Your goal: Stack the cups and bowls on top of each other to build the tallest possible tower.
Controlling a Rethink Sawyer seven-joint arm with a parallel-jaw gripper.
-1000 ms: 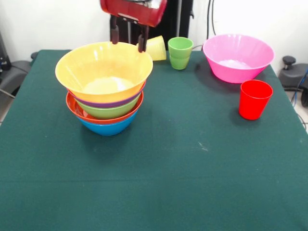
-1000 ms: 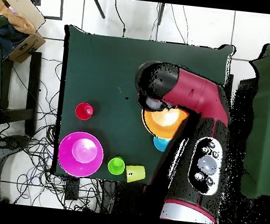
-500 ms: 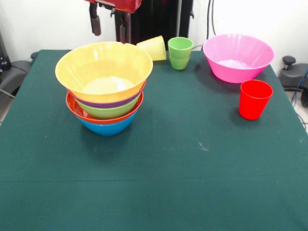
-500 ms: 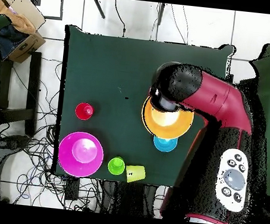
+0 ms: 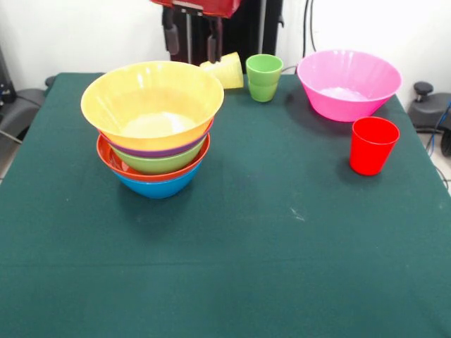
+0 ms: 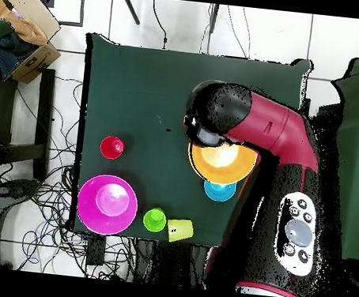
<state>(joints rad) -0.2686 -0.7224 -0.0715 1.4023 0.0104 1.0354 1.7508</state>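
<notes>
1. Tower: a pile of glossy, round plastic bowls nested one in another. The large yellow-orange bowl sits on top, wide and deep with a smooth, shiny inside. Below it the rims show as a thin purple band, a green band, a red-orange band and a blue base resting on the surface.
2. Small blue bowl: seen only in the overhead view, a round glossy bowl just beside the tower, partly under the arm.
3. Large pink bowl: glossy, broad and flaring, standing alone well apart from the tower, upright and open.
4. Red plastic cup: a small smooth tumbler, tapering to its base, upright, near the pink bowl and well apart from the tower.
5. Light green plastic cup: small and upright, between the tower and the pink bowl, toward the surface's far edge.
6. Translucent yellow plastic cup: lying tipped on its side, just beside the green cup and near the tower's top rim.
7. Pincer: two dark, narrow fingers hang parted, with a clear gap between them, above the far rim of the tower; they hold nothing.
8. Arm: a rounded red and black shell, reaching over the tower.
9. Surface: covered in a dark green, matte cloth with faint creases.
10. Room: a white wall behind, pale floor tiles, loose cables and a cardboard box beside the surface.
</notes>
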